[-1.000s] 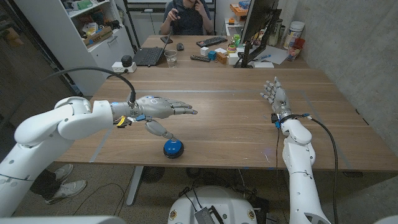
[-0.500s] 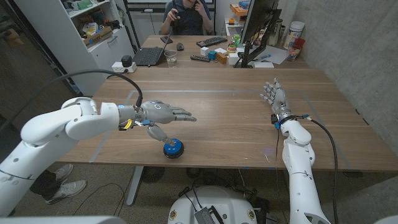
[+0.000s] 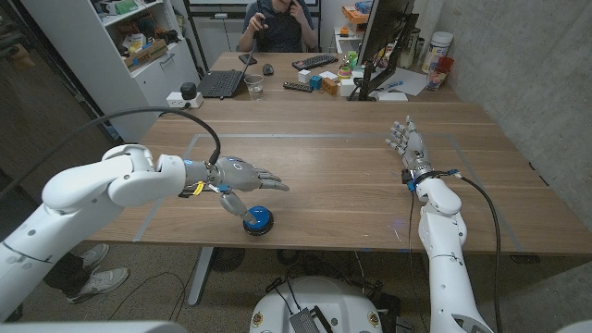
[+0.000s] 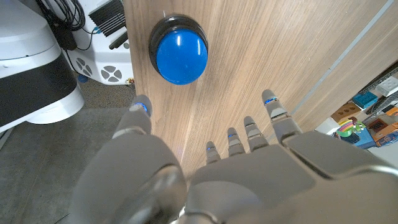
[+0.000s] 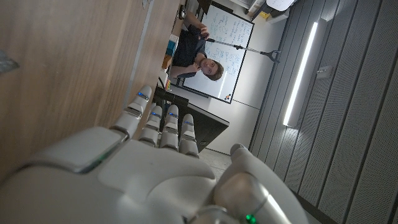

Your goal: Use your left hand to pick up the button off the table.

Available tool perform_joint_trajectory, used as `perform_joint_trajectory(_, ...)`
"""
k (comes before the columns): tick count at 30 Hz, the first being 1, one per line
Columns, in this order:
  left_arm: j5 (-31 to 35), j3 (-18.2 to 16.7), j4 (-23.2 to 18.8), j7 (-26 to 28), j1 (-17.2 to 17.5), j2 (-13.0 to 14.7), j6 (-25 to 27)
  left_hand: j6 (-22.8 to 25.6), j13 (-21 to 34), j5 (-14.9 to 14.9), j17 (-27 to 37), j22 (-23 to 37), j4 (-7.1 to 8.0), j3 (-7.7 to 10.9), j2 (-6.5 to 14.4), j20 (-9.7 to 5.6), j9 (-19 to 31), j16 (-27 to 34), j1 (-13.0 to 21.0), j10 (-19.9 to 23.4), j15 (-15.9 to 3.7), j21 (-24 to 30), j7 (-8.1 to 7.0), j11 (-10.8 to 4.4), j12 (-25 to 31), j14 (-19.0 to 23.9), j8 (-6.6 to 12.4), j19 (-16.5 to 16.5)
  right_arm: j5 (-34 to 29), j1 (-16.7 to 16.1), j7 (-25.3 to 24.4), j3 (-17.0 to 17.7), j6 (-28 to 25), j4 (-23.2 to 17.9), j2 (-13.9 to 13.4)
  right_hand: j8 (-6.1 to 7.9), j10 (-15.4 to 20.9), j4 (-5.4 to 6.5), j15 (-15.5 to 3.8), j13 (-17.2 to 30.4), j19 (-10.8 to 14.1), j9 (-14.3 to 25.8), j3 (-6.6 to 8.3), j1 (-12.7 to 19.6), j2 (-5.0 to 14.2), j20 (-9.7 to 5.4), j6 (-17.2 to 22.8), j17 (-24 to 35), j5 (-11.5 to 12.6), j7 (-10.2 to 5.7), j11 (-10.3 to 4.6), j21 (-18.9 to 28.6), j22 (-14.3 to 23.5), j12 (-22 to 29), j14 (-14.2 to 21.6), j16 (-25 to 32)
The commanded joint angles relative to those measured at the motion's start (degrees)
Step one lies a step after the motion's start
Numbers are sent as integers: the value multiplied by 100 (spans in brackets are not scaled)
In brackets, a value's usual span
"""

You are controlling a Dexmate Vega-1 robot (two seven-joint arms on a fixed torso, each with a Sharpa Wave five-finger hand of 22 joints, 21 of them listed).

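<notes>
Round blue push button on a black base [image 3: 258, 218] sits at wooden table [image 3: 351, 176] near edge, left of centre; left hand [image 3: 242, 176] just behind it, right hand [image 3: 409, 144] well apart on right.

Office or lab, desk with laptop [image 3: 220, 83], keyboard [image 3: 314, 62], monitor [image 3: 384, 37], whiteboard [image 5: 231, 46]

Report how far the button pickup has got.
Done: the left hand is over the near edge of the table, beside the blue button. In hand: nothing yet; its fingers are spread, and the left wrist view shows a gap between the thumb and the button, which sits on the wood. Left: close on the button and lift it. The right hand holds nothing.
</notes>
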Motion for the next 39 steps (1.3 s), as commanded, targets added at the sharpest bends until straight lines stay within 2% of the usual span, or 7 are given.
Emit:
perform_joint_trajectory(1, 235, 480, 79, -239, -245, 288, 226, 64, 16, 25, 27, 15, 5, -25, 4, 12, 7, 16, 95, 20, 45, 11, -16, -16, 22, 24, 24, 66, 11, 50, -18, 12, 43, 105, -14, 28, 22, -11, 14, 17, 20, 18, -35, -46, 48, 30, -16, 18, 35, -41, 16, 36, 29, 26, 57, 22)
perform_joint_trajectory(6, 607, 643, 50, -130, -282, 338, 303, 80, 18, 37, 27, 16, 13, -52, 12, 13, 8, 15, 141, 10, 47, 16, -17, -23, 23, 18, 28, 83, 27, 72, -15, 34, 42, 181, -17, 30, 23, -11, 14, 17, 17, 18, -39, -46, 49, 30, -12, 18, 36, -40, -1, 35, 29, 26, 60, 22)
perform_joint_trajectory(14, 720, 959, 142, -99, -456, 417, 344, 102, 20, 47, 27, 16, 23, -81, 28, 14, 9, 17, 198, 2, 45, 19, -19, -18, 26, 19, 33, 97, 37, 113, 8, 66, 65, 288, -41, 33, 26, -11, 14, 17, 17, 18, -48, -44, 51, 31, -6, 17, 38, -39, 2, 35, 29, 27, 60, 22)
perform_joint_trajectory(23, 1023, 1185, -23, -148, -488, 523, 390, 97, 23, 59, 27, 18, 21, -100, 69, 7, 10, 18, 326, -46, 0, 30, -22, -65, 14, 19, 30, 136, 124, 189, 54, 154, 161, 483, -45, 34, 32, -11, 6, 17, 16, 18, -57, -43, 54, 27, -3, 17, 40, -40, -1, 34, 29, 30, 57, 20)
perform_joint_trajectory(30, 1399, 1251, -180, -64, -388, 598, 395, 80, 25, 60, 27, 19, 17, -114, 99, 6, 11, 15, 446, -76, -22, 37, -23, -94, 10, 7, 25, 164, 174, 261, 97, 211, 220, 659, -49, 36, 32, -11, 12, 17, 17, 18, -64, -42, 55, 29, 1, 17, 41, -45, 0, 35, 29, 29, 59, 21)
perform_joint_trajectory(36, 2209, 1179, -381, 341, -54, 693, 451, -1, 31, 47, 29, 20, 11, -121, 167, 7, 12, 1, 682, -263, -64, 26, -23, -47, -40, -51, 7, 157, 153, 337, 109, 221, 233, 785, -60, 39, 40, -11, 14, 17, 18, 18, -69, -40, 57, 29, 8, 17, 42, -38, -3, 34, 29, 32, 67, 23)
perform_joint_trajectory(39, 2081, 1136, -345, 311, -6, 687, 474, -95, 38, 31, 33, 22, 12, -118, 210, 7, 14, 2, 810, -357, -89, 25, -23, -28, -57, -72, -15, 158, 140, 362, 113, 217, 248, 816, -61, 44, 46, -11, 13, 17, 19, 18, -73, -39, 59, 28, 21, 17, 43, -33, -3, 35, 29, 34, 66, 23)
